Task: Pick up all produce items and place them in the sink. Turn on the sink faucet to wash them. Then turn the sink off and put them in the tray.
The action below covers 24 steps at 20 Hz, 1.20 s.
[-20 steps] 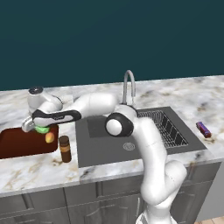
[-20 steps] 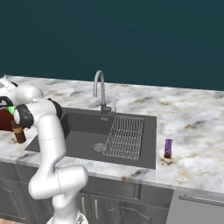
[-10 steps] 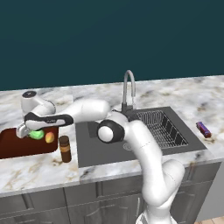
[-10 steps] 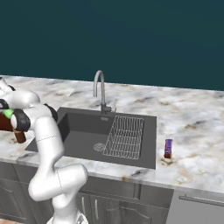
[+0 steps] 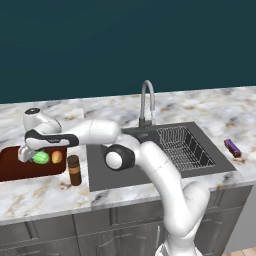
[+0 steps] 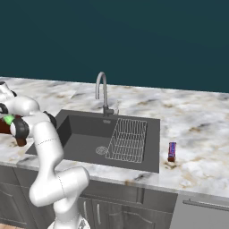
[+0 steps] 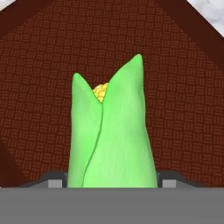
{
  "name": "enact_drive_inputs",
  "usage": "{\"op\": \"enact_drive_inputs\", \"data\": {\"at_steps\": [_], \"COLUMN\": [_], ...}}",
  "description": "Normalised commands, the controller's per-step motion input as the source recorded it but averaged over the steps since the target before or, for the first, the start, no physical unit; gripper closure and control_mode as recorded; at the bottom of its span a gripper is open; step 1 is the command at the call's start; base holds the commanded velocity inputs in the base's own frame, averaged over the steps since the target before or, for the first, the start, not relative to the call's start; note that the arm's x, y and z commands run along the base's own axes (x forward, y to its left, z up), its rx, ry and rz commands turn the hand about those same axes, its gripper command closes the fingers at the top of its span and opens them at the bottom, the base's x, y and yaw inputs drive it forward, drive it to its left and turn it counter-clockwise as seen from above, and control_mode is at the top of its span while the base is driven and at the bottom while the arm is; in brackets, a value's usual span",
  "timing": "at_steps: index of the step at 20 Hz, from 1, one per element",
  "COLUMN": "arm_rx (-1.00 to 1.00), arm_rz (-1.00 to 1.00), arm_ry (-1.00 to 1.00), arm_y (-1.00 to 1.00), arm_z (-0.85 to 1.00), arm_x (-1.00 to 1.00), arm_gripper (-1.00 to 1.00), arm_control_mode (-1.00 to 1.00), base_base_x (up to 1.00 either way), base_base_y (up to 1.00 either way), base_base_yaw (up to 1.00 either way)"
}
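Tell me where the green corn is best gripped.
Grip the corn across its thick lower body, coming from above, as the tool does over the tray: there the sides run wide and even, while the tip tapers and splits.

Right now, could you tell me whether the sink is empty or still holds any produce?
Empty: the sink shows bare basin beside its wire rack.
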Motion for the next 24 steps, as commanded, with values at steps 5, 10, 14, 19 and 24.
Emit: {"op": "enact_drive_inputs", "data": {"at_steps": [5, 10, 14, 19, 24], "arm_rx": [-0.04, -0.03, 0.0, -0.02, -0.03], "arm_rz": [0.0, 0.01, 0.07, 0.08, 0.08], "arm_ry": [0.11, 0.1, 0.04, 0.0, 0.01], "arm_y": [0.12, 0.11, 0.06, 0.0, 0.0], "arm_z": [-0.28, -0.13, 0.14, 0.41, 0.41], "arm_x": [0.06, 0.04, 0.06, 0.0, 0.0], "arm_gripper": [1.0, -1.0, -1.0, -1.0, -1.0], "arm_control_mode": [-1.0, -1.0, -1.0, -1.0, -1.0], "base_base_x": [0.0, 0.0, 0.0, 0.0, 0.0], "base_base_y": [0.0, 0.0, 0.0, 0.0, 0.0], "base_base_yaw": [0.0, 0.0, 0.0, 0.0, 0.0]}}
